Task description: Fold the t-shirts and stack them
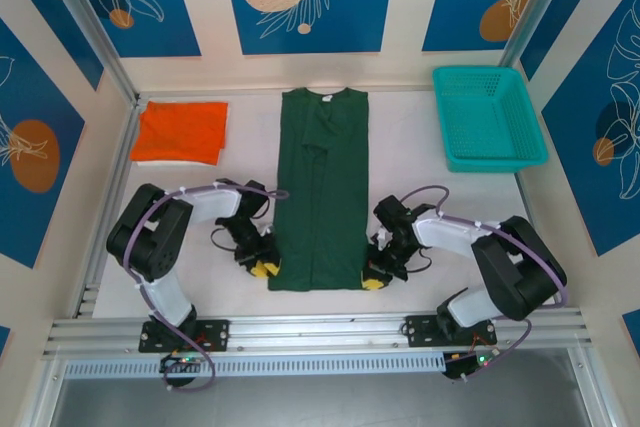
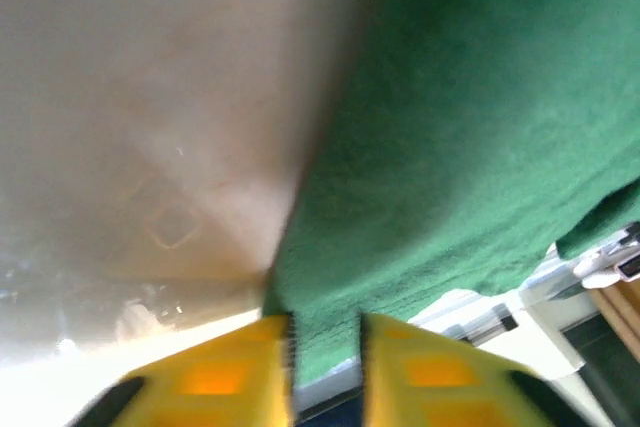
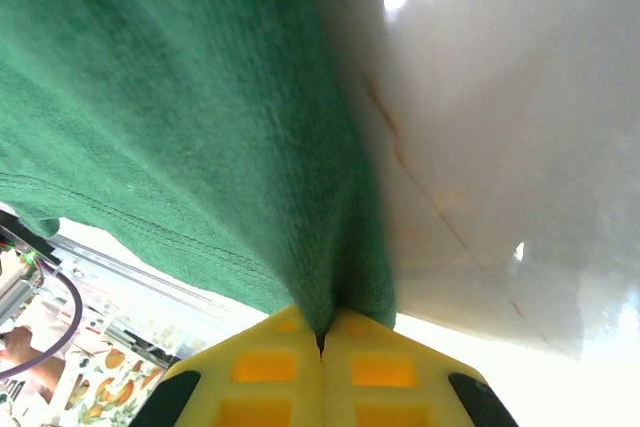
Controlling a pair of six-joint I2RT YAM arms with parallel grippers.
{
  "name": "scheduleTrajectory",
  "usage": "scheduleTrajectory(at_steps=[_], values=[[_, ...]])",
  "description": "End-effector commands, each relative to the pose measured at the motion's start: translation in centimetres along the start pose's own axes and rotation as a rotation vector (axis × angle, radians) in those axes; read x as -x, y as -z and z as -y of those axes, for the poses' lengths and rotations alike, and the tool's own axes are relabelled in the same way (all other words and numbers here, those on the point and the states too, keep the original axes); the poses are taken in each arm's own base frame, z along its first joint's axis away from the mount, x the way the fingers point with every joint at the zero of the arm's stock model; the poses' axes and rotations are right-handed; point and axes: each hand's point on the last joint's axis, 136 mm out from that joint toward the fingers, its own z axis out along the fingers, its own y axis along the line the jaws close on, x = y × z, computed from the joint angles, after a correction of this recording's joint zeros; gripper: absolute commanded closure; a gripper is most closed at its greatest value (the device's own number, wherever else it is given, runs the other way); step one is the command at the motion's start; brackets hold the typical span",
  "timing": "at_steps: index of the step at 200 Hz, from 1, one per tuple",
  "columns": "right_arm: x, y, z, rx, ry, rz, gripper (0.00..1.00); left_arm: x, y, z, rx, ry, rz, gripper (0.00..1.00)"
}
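Observation:
The dark green t-shirt (image 1: 322, 187) lies flat in the middle of the table as a long narrow strip, sleeves folded in and neck at the far end. The orange t-shirt (image 1: 182, 132) rests as a folded rectangle at the far left. My left gripper (image 1: 265, 267) sits at the green shirt's near left corner. In the left wrist view it (image 2: 325, 347) stands open with a narrow gap, the hem corner (image 2: 320, 322) between its fingers. My right gripper (image 1: 373, 280) is at the near right corner, and in the right wrist view it (image 3: 322, 332) is shut on a pinch of green cloth (image 3: 340, 277).
A teal mesh basket (image 1: 488, 117) stands at the far right. The aluminium rail (image 1: 320, 332) runs along the near table edge just behind both grippers. Bare white table (image 1: 250, 137) separates the shirts.

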Motion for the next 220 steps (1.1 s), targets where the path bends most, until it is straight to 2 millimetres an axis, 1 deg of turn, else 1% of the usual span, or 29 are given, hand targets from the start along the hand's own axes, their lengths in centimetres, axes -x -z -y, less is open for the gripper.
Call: scheduleTrajectory(at_steps=[1, 11, 24, 47, 76, 102, 117, 133, 166, 177, 193, 208, 220], values=[[-1.5, 0.0, 1.1, -0.026, -0.063, -0.03, 1.0, -1.2, 1.2, -0.1, 0.05, -0.045, -0.006, 0.6], [-1.4, 0.0, 1.2, -0.025, -0.063, -0.027, 1.0, -1.5, 1.2, -0.1, 0.044, -0.046, -0.008, 0.53], [-1.4, -0.1, 1.2, -0.024, -0.066, -0.03, 0.99, -1.8, 0.7, 0.3, 0.0, -0.042, -0.034, 0.48], [-1.5, -0.2, 1.3, -0.024, -0.073, -0.039, 0.99, -2.2, -0.6, 0.6, -0.053, -0.028, -0.096, 0.5], [-1.7, 0.0, 1.2, -0.02, -0.066, -0.039, 0.99, -2.6, -1.2, 1.0, -0.061, -0.053, -0.118, 0.52], [-1.8, 0.1, 1.3, -0.024, -0.057, -0.045, 0.99, -2.8, -1.8, 1.3, -0.04, -0.076, -0.118, 0.58], [-1.9, 0.1, 1.4, -0.026, -0.054, -0.049, 0.99, -2.7, -2.2, 1.1, -0.022, -0.078, -0.106, 0.64], [-1.9, 0.2, 1.6, -0.026, -0.053, -0.051, 0.99, -2.3, -2.6, 0.5, 0.015, -0.063, -0.088, 0.74], [-1.8, 0.6, 1.6, -0.016, -0.069, -0.061, 1.0, -1.4, -2.4, -0.4, 0.099, -0.057, -0.04, 1.0], [-1.9, 0.8, 1.4, -0.003, -0.078, -0.069, 1.0, -1.3, -2.0, -0.3, 0.116, -0.073, -0.027, 1.0], [-2.1, 1.4, 0.8, 0.017, -0.091, -0.084, 1.0, -1.4, -1.2, 0.4, 0.11, -0.106, -0.021, 1.0], [-2.7, 1.7, 0.2, 0.041, -0.117, -0.112, 1.0, -2.3, -0.8, 1.3, 0.067, -0.121, -0.063, 1.0], [-3.3, 1.7, 0.0, 0.058, -0.141, -0.144, 1.0, -3.4, -0.7, 1.6, 0.049, -0.128, -0.12, 1.0]])
